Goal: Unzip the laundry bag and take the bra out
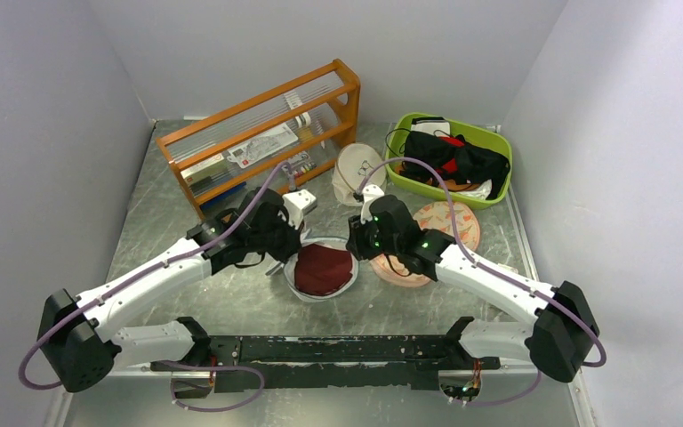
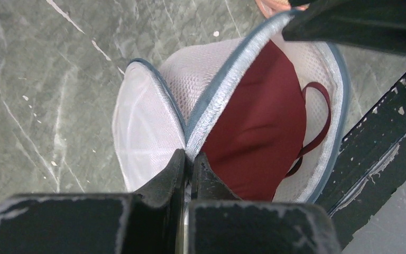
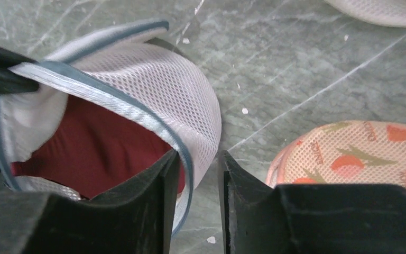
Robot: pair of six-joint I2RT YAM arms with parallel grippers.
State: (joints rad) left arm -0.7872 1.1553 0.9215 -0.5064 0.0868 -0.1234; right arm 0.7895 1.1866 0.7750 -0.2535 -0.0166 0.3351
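The laundry bag [image 1: 349,283] lies unzipped on the table between the two arms. Its white mesh wall [image 3: 174,79] and dark-edged rim stand open, and its lid flap [image 2: 142,132] hangs to one side. The maroon bra [image 1: 323,269] lies inside, seen in the left wrist view [image 2: 259,127] and the right wrist view [image 3: 100,153]. My left gripper [image 1: 286,258] is shut on the bag's zip rim [image 2: 190,159] at its left side. My right gripper [image 1: 356,247] is slightly open and straddles the rim at the bag's right side [image 3: 198,159], one finger inside against the bra.
A peach pad with orange prints [image 1: 445,227] lies right of the bag [image 3: 349,153]. A cream round pouch [image 1: 356,173] sits behind. A green basket [image 1: 502,147] with black clothing stands at the back right, an orange rack [image 1: 258,133] at the back left.
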